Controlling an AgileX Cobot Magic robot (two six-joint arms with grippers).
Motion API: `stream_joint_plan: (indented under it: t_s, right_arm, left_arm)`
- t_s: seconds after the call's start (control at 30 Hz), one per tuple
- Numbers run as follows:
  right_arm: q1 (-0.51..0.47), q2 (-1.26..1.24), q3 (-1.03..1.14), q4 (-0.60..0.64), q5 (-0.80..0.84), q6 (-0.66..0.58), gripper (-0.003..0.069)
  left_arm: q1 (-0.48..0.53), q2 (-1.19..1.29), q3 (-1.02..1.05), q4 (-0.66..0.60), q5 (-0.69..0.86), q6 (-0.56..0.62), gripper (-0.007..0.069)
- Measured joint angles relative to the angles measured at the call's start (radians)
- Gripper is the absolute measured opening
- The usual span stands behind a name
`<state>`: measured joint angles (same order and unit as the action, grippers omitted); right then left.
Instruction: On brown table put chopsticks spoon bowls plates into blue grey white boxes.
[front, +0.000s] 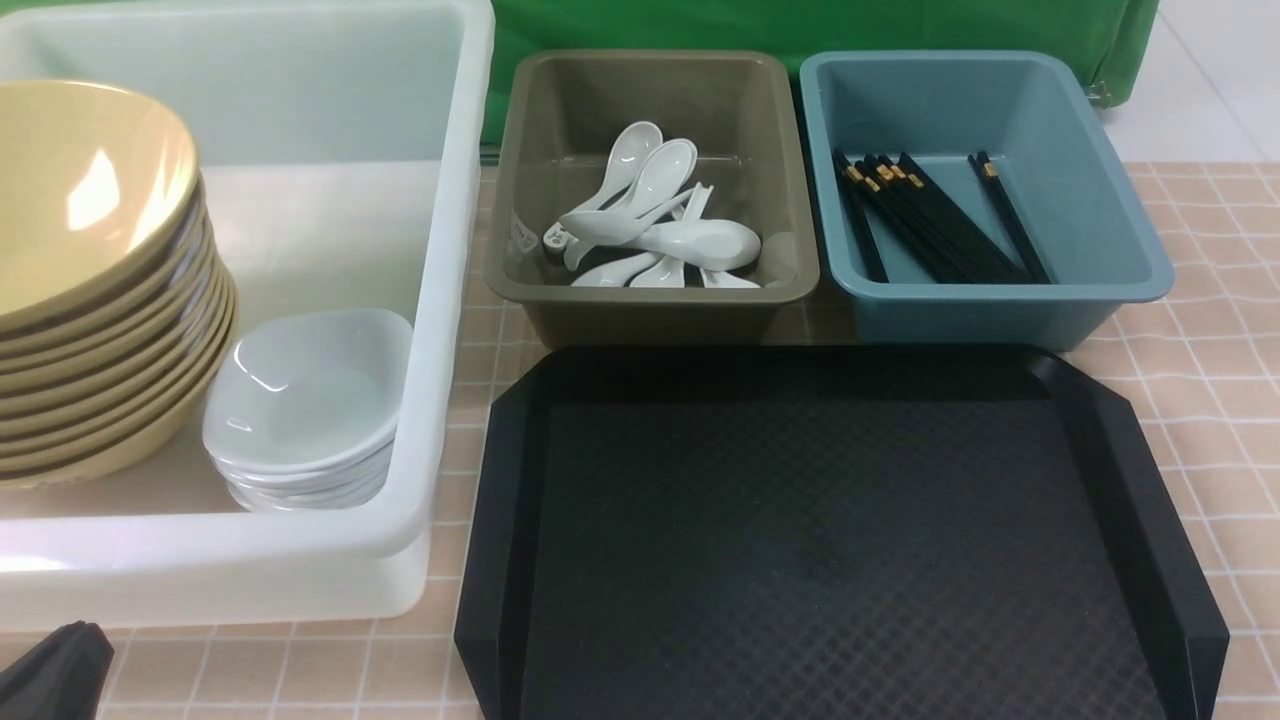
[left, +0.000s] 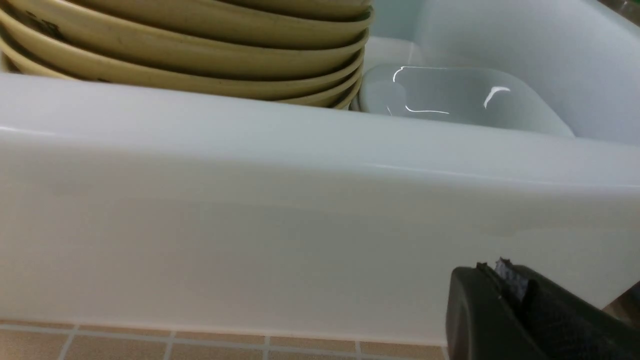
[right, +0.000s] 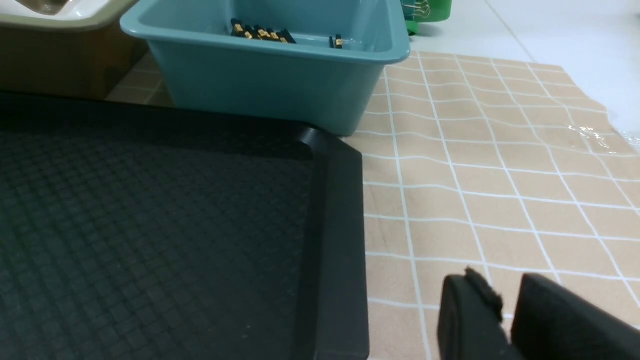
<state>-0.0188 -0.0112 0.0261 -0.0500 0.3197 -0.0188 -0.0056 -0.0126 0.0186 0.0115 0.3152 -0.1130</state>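
3 bins: white tub w/ bowls stack ~9 + plates stack ~4; grey bin ~6 spoons; blue bin ~10 chopsticks. Black tray bare. Left gripper closed, holding nothing, by tub wall; right gripper slightly apart, nothing held, over brown table.

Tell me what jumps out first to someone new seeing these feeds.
The tall stack of tan bowls leans inside the big white tub on the left, with white plates stacked beside it. Behind the bare black tray, the olive-grey box holds a heap of white spoons, and the blue box holds black chopsticks.
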Motion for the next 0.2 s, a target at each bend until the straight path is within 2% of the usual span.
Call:
stream_joint_plan:
  t_s: [0.2]
  right_arm:
    - [0.000, 0.000, 0.000, 0.000, 0.000, 0.000, 0.0195]
  left_arm:
    - [0.000, 0.000, 0.000, 0.000, 0.000, 0.000, 0.0008]
